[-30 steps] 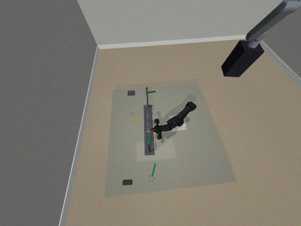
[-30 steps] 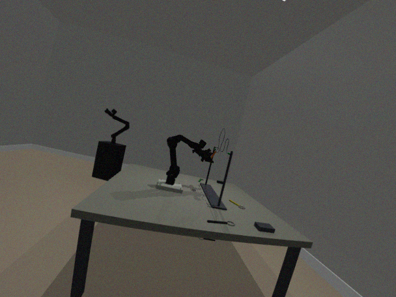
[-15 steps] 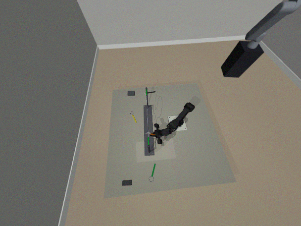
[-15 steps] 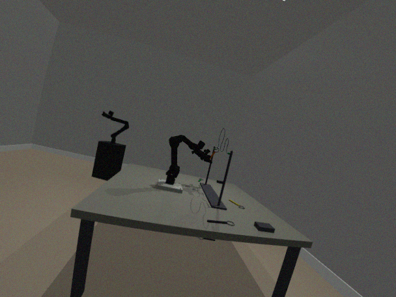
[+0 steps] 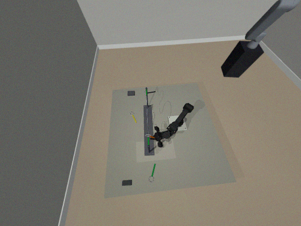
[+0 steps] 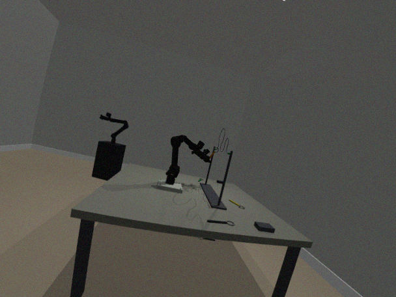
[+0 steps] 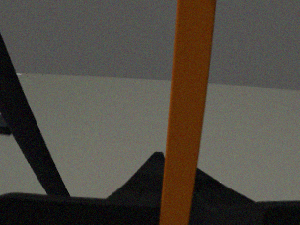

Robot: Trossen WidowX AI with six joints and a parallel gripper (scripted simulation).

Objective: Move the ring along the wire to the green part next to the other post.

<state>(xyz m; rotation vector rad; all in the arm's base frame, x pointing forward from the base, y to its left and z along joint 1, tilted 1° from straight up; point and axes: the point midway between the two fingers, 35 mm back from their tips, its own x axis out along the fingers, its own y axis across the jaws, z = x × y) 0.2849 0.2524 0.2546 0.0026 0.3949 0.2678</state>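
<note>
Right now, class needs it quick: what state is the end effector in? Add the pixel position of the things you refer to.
End effector [image 5: 152, 138] [image 6: 210, 159]: closed, holding the orange handle [image 5: 152, 137] [image 6: 212, 154] [image 7: 189, 109].

A dim, dark grey plain wall [image 5: 44, 111] [image 6: 309, 114] rises beside a paler grey wall [image 5: 171, 20] [image 6: 23, 75], and the two meet in a corner. A white baseboard [image 5: 171, 42] [image 6: 14, 147] runs along the foot of the paler one. The tan, smooth floor [image 5: 198, 64] [image 6: 29, 195] spreads around and beneath a grey-green, flat-topped counter [image 5: 193, 158] [image 6: 130, 208] with dark, straight legs. Soft shadows fall across the floor, and a small white light [image 6: 284, 0] shows at the upper edge of the exterior view.
</note>
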